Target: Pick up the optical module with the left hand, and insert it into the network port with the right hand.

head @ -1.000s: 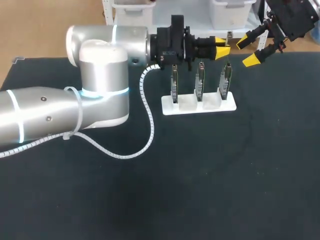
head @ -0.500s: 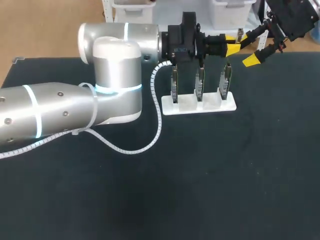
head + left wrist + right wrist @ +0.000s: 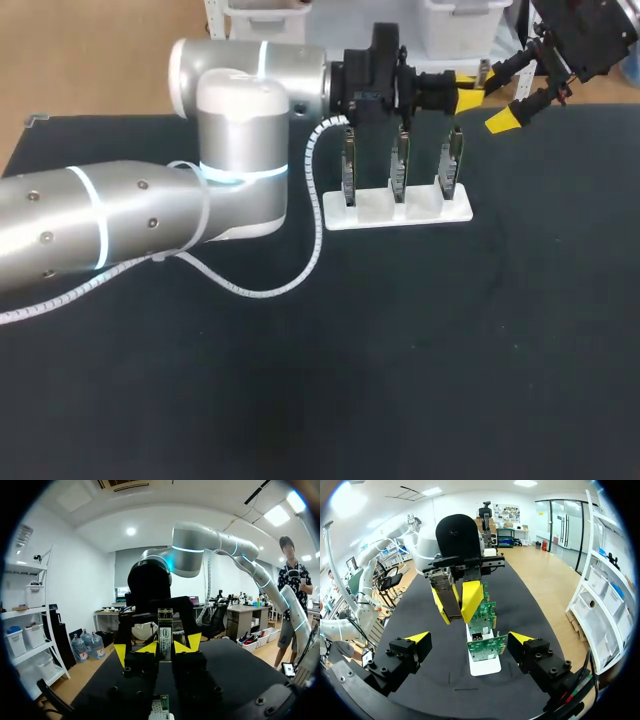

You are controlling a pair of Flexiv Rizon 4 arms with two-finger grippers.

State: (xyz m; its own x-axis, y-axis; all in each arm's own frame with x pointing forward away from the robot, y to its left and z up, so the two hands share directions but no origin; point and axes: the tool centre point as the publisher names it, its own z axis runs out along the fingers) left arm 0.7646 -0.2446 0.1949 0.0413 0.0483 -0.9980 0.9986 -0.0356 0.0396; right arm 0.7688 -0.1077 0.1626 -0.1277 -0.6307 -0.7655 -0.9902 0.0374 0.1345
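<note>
The optical module (image 3: 165,625) is a narrow metal strip with a label, standing upright with my left gripper (image 3: 165,648) shut on it. In the head view the left gripper (image 3: 468,93) hovers above the right end of the board stand, and the module (image 3: 484,70) pokes up from its tips. My right gripper (image 3: 495,101) is open just to its right, one yellow fingertip (image 3: 120,655) on each side of the module. In the right wrist view my right gripper (image 3: 469,639) is spread wide, with the left gripper (image 3: 455,605) and module (image 3: 451,600) just ahead.
A white stand (image 3: 397,212) holds three upright green circuit boards (image 3: 398,160) under the left gripper. The nearest board (image 3: 486,647) sits below and between my right fingers. My left arm's body (image 3: 240,170) and white cable (image 3: 310,240) cover the table's left side.
My left arm has swung right with the module, from over the stand's right end until its tips nearly meet the right gripper. The right arm has stayed in place.
</note>
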